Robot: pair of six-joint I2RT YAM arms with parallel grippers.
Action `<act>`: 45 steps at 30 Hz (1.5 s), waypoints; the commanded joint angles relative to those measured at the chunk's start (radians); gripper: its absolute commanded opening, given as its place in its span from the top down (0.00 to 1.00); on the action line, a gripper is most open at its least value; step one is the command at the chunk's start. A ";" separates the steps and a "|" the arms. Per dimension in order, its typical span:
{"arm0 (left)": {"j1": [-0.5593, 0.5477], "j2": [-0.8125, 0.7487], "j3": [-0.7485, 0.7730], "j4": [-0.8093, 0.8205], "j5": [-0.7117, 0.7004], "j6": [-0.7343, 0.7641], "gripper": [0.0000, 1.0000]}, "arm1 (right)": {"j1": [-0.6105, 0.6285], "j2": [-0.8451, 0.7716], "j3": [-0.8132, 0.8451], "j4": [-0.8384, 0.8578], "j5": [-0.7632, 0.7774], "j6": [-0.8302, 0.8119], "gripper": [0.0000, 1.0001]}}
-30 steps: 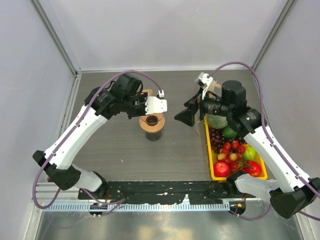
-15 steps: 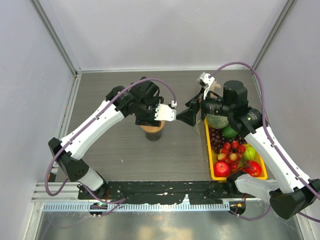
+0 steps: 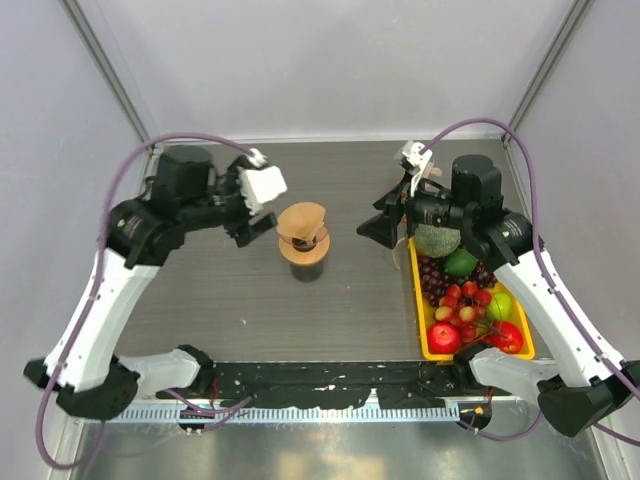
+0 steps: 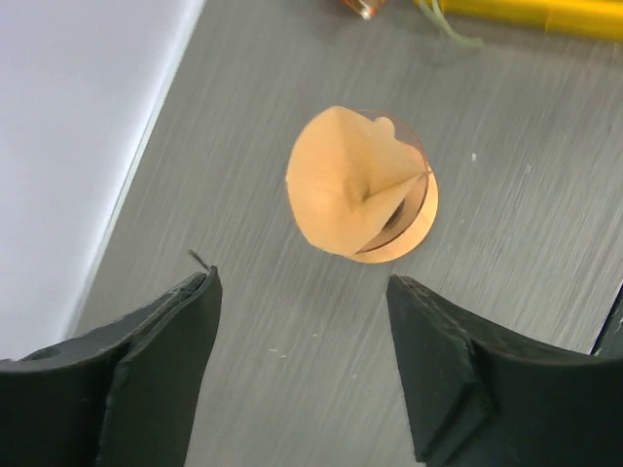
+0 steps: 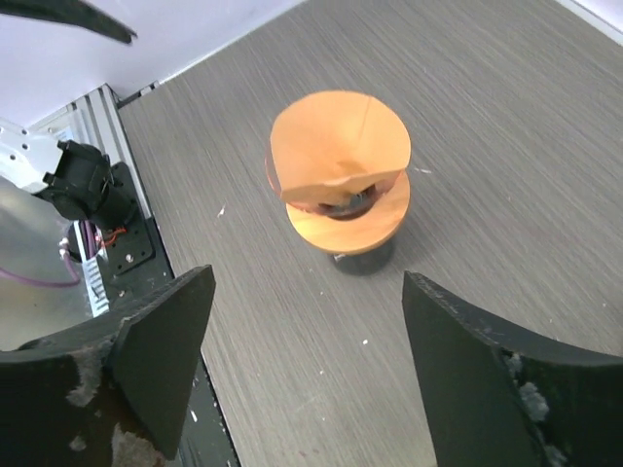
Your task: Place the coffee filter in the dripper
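Sitting askew on the dripper (image 3: pixel 304 250) at the centre of the table (image 3: pixel 220 300), coffee filter (image 3: pixel 300 217) looks loose, not pressed home | left gripper (image 3: pixel 256 222) at its 9 o'clock, jaws spread, empty | right gripper (image 3: pixel 373 229) at 3 o'clock, jaws spread, empty, giving clearance

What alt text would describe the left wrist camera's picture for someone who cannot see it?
A tan paper coffee filter rests lopsided on the dripper, hiding all but a crescent of its orange-brown collar, on a grey table. In the foreground the left gripper hangs open and empty, apart from both; a yellow tray edge shows at the top right.
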 commanded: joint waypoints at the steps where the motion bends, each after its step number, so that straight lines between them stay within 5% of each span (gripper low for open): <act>1: 0.191 -0.098 -0.180 0.289 0.351 -0.370 0.31 | 0.042 0.074 0.070 0.109 0.033 0.041 0.22; 4: 0.242 -0.121 -0.299 0.437 0.402 -0.514 0.47 | 0.123 0.145 0.133 0.106 0.103 0.033 0.25; 9: 0.268 -0.046 -0.351 0.507 0.483 -0.640 0.57 | 0.232 0.275 0.214 0.089 0.222 -0.011 0.31; 16: 0.351 0.064 -0.451 0.733 0.640 -0.945 0.85 | 0.260 0.401 0.227 0.111 0.240 -0.014 0.43; 45: 0.319 0.139 -0.564 0.692 0.609 -0.854 0.95 | 0.306 0.462 0.268 -0.050 0.334 -0.120 0.50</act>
